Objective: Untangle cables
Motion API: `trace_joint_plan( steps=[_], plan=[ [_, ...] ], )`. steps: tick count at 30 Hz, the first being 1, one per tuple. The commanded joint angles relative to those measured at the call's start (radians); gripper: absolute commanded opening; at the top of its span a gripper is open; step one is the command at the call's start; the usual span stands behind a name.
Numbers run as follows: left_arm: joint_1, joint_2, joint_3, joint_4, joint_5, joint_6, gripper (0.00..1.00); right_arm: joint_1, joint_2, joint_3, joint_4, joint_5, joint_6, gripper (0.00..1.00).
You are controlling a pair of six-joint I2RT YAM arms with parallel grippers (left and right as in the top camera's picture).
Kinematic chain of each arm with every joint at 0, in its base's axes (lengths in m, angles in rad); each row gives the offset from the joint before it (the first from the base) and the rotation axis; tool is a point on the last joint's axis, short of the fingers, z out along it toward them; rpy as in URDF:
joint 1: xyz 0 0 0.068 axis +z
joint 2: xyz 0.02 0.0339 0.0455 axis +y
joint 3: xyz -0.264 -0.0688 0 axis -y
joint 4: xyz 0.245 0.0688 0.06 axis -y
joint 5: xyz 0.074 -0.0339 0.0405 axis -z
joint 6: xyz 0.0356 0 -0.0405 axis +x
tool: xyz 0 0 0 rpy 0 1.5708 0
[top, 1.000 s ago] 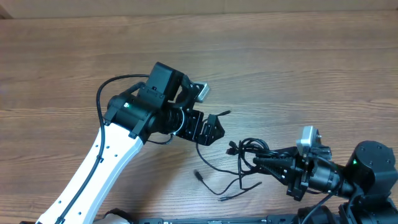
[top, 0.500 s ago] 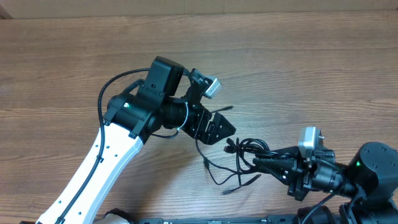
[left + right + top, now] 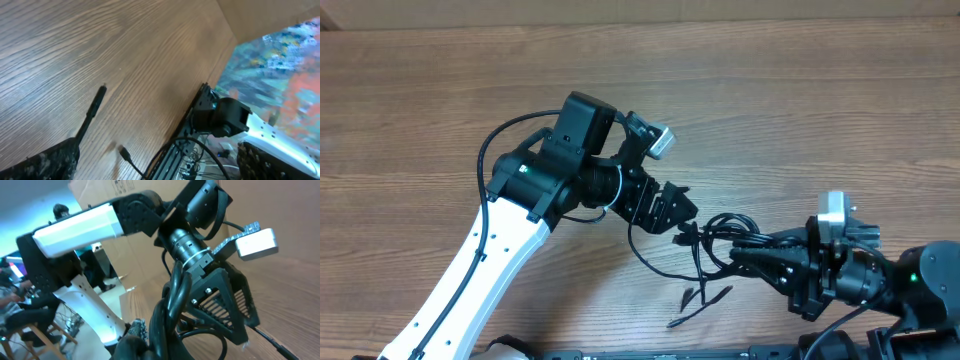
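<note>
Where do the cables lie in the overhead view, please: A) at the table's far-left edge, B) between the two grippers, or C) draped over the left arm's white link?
B: the cables loop between the left gripper and the right gripper, with loose strands trailing toward the near edge.

- Overhead, the left gripper [image 3: 672,207] is dark against the dark cables [image 3: 722,238]; it is open and pinches no strand.
- In the left wrist view one finger [image 3: 45,162] is cut by the bottom edge and hides all but a plug end [image 3: 96,102].
- The right gripper [image 3: 748,256] is blurred and cropped in its own view.
- The right arm [image 3: 910,285] runs off the picture's corner.
</note>
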Motion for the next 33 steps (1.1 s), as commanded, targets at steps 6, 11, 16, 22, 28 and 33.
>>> trace_joint_plan(
  steps=[6,11,16,22,28,33],
  plan=[
    [-0.064,-0.006,0.000,0.055,0.163,0.037,1.00,0.000,-0.010,0.018,0.038,0.002,0.110,0.04],
    [-0.121,-0.006,0.000,0.084,0.110,-0.002,1.00,0.000,-0.010,0.018,0.039,0.002,0.132,0.04],
    [-0.150,-0.006,0.000,0.100,-0.144,-0.211,1.00,0.000,-0.010,0.018,0.035,0.002,0.132,0.04],
    [-0.142,-0.006,0.000,0.034,-0.293,-0.271,0.99,-0.001,-0.010,0.018,0.031,0.080,0.127,0.04],
    [-0.113,-0.006,0.000,-0.001,-0.240,-0.277,1.00,-0.001,-0.010,0.018,0.026,0.240,0.128,0.04],
    [-0.078,-0.006,0.000,-0.006,-0.170,-0.269,0.99,-0.001,-0.010,0.018,-0.024,0.347,0.128,0.04]
  ],
)
